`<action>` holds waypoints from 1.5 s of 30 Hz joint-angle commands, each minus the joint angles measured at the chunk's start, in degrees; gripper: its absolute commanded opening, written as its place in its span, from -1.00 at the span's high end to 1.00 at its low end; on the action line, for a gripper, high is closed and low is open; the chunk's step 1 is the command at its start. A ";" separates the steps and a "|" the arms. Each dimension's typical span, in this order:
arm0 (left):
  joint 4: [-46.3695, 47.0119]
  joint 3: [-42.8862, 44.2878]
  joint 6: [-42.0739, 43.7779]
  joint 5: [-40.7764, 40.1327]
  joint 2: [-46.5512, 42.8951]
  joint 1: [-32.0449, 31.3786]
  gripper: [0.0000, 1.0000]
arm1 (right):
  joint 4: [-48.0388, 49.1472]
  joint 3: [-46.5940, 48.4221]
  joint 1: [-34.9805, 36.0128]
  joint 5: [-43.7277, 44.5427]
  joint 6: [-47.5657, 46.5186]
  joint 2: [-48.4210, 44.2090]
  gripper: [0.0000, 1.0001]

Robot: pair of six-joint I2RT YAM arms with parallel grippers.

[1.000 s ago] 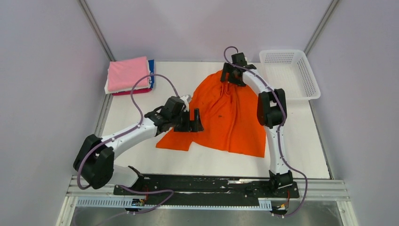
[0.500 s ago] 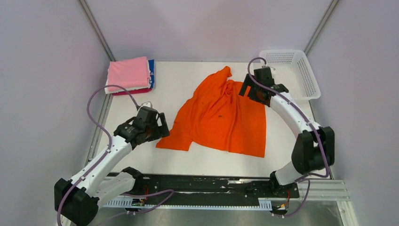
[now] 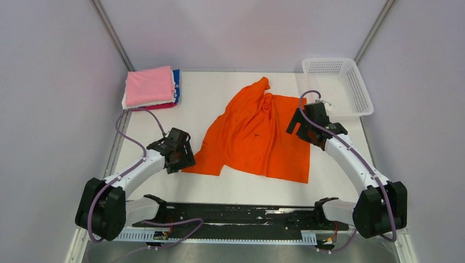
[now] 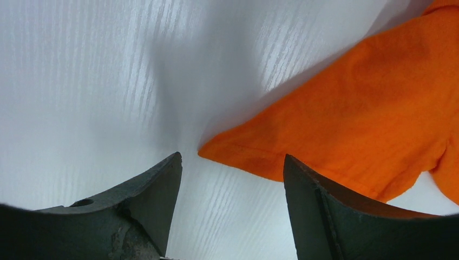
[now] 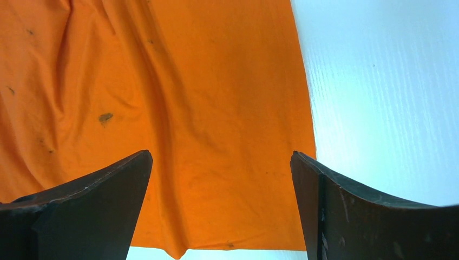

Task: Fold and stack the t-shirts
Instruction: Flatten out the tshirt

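You have one stack of folded t-shirts [image 3: 151, 87] already made; it sits well beyond your left gripper [image 3: 182, 158], toward the far left corner of the table [image 3: 208, 93]. I judge that part as done. The orange shirt [image 3: 257, 131] is not folded yet, so this one is left: to flatten, to fold, and then to put on the stack.

The orange shirt lies spread between your two grippers. Its long axis goes from left to right, a little slanted. The bunched, narrow end, probably a sleeve, points away from the arms, and the straight hem is on the right side. The other sleeve reaches out on the left side.

Your left gripper is spread wide and holds nothing. The corner of that sleeve lies just in front of it, between the two fingers in the wrist view. Your right gripper [image 3: 299, 125] is also spread and empty. It hangs over the right part of the shirt, and the straight hem runs under it, nearer to its right finger. The cloth under it has long wrinkles.
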 commanded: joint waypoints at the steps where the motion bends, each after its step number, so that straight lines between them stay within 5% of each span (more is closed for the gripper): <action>1: 5.79 -0.11 0.66 0.52 3.61 0.27 -0.50 | -0.18 -1.01 -0.22 0.07 1.14 -3.08 -1.00; 17: 9.39 -0.24 1.47 2.39 9.21 -1.63 -0.03 | -2.39 -0.31 -0.23 1.48 1.35 -1.84 -1.00; 21: 8.71 -0.26 1.08 2.56 9.38 -3.49 0.36 | -4.25 -0.62 -0.33 2.76 3.32 -3.37 -1.00; 24: 6.55 0.15 0.59 2.21 8.65 -4.01 0.93 | -7.26 -1.59 -0.85 4.11 5.76 -5.12 -1.00; 25: 5.84 0.38 0.39 1.97 8.23 -4.21 0.98 | -9.39 -2.00 -0.96 5.18 7.52 -5.75 -1.00; 33: -0.97 0.41 -1.97 4.31 -1.09 -5.53 1.00 | -20.96 -10.31 -1.11 4.87 20.83 -13.59 -0.98; 45: -2.68 -1.24 -3.95 7.05 -8.47 -6.57 1.00 | -19.14 -20.69 -0.72 -2.60 31.48 -17.21 -0.52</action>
